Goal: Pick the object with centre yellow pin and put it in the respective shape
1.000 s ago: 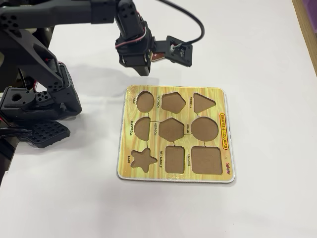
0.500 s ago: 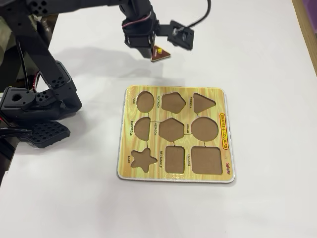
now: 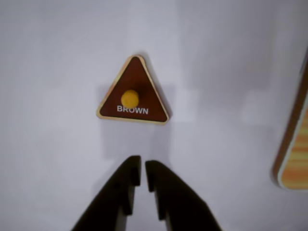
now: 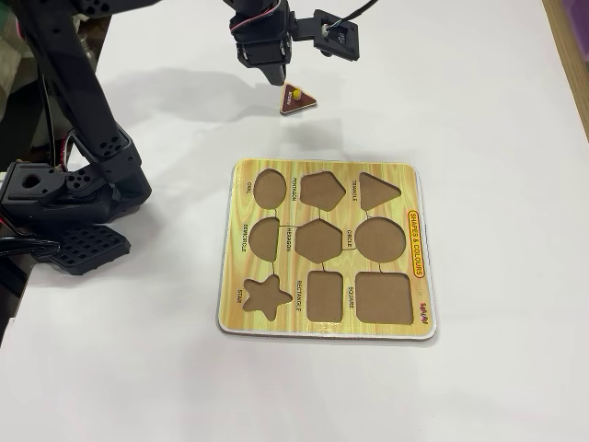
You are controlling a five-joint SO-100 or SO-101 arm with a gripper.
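Observation:
The object with centre yellow pin (image 3: pixel 133 98) is a dark-brown triangle lettered BROWN, lying flat on the white table (image 4: pixel 296 98) behind the puzzle board. My gripper (image 3: pixel 143 166) hovers just short of it, its two black fingers almost together with nothing between them. In the fixed view the gripper (image 4: pixel 278 79) hangs above and slightly left of the triangle, apart from it. The respective shape (image 4: pixel 377 191), a triangular brown recess, lies at the board's far right corner and holds nothing.
The yellow wood-grain puzzle board (image 4: pixel 416 184) has several empty recesses; its edge shows at the right of the wrist view (image 3: pixel 293 159). The arm's black base (image 4: pixel 64 198) stands at the left. A wooden strip runs along the right table edge (image 4: pixel 571 55).
The gripper has moved level toward the far side of the table. The triangle, earlier hidden under the gripper, now lies uncovered and has stayed put over the last half second.

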